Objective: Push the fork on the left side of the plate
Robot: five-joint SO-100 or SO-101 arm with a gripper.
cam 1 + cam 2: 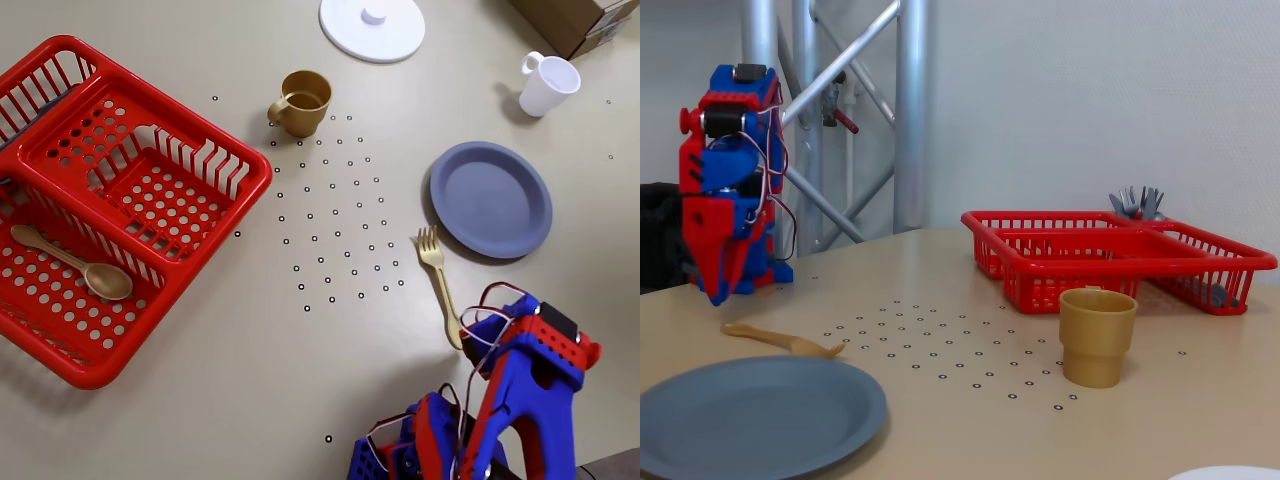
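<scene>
The fork (440, 282) lies on the desk at the plate's (491, 198) seven o'clock, rim nearly touched. The gripper (715, 297), fingers together, hovers above the handle end; pushing seems not yet begun.

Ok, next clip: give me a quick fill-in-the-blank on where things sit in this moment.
1. In the overhead view, the gold fork lies on the table with its tines toward the blue ____.
2. The gold spoon lies inside the red ____.
3. The white lid has a ____ on top.
4. The claw points ____ above the fork's handle end.

Missing words: plate; basket; knob; down
</scene>
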